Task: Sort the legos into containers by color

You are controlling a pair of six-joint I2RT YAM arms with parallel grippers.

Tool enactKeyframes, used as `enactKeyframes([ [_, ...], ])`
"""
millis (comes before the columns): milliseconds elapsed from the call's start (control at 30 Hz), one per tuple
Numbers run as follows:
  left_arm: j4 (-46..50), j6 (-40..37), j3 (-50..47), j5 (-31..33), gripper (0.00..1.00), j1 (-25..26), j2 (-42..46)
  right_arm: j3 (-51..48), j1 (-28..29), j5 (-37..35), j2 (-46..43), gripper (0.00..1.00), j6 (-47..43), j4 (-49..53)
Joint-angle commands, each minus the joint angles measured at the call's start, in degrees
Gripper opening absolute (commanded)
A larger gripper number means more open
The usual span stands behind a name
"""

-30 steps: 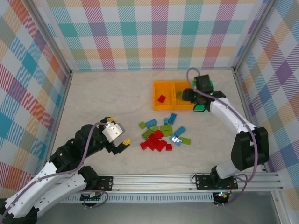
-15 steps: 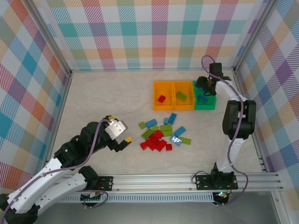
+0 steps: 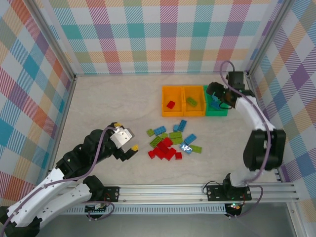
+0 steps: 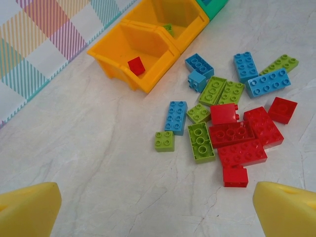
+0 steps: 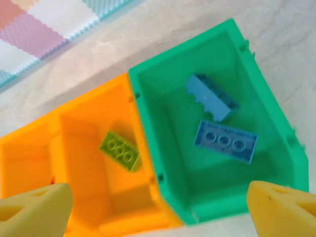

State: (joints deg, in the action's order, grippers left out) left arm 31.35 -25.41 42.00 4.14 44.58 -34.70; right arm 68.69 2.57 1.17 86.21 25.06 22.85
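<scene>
Loose legos in red, lime green and light blue lie in a pile mid-table, also seen from the left wrist as legos. Three containers stand in a row at the back: an orange bin with one red brick, a second orange bin with a lime green brick, and a green bin holding two blue bricks. My right gripper hangs open and empty above the green bin. Left of the pile, my left gripper is open over bare table.
Plaid walls enclose the table on three sides, and the bins sit near the back right corner. A metal rail runs along the near edge. Bare tabletop stretches left of the bins and pile.
My right gripper swung right from the orange bins to above the green bin and its jaws spread wide. The left arm barely shifted.
</scene>
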Motion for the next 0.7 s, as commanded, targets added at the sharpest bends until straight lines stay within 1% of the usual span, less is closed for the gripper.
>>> enactKeyframes([
  [0, 0.14, -1.91, 0.53, -3.95, 1.0, 0.05, -0.64, -11.4, 4.93, 3.31, -9.65, 0.91, 2.37, 1.28],
  [133, 0.55, -2.09, 0.8, -5.2, 1.0, 0.03, -2.44, -19.58, 11.93, 2.87, -16.32, 0.9, 5.39, 7.35],
  [233, 0.64, -2.18, 0.89, -5.52, 1.0, 0.05, -2.83, -22.22, 20.41, 1.74, -18.04, 0.88, 6.88, 8.79],
  [300, 0.55, -2.18, 0.77, -5.46, 1.0, -0.01, -2.58, -20.64, 25.23, 0.5, -15.5, 0.88, 7.02, 9.23],
  [433, 0.55, -2.16, 0.54, -4.79, 1.0, -0.01, -1.89, -14.39, 32.19, 0.26, -5.68, 0.89, 5.67, 8.45],
  [533, 0.81, -2.27, 0.54, -3.77, 1.0, 0.05, -1.44, -9.28, 33.88, -0.66, 2.07, 0.93, 3.46, 8.79],
  [667, 0.51, -2.44, 0.1, -2.69, 1.0, 0.05, -0.53, -5.6, 33.96, -1.38, 8.66, 0.92, 1.64, 7.54],
])
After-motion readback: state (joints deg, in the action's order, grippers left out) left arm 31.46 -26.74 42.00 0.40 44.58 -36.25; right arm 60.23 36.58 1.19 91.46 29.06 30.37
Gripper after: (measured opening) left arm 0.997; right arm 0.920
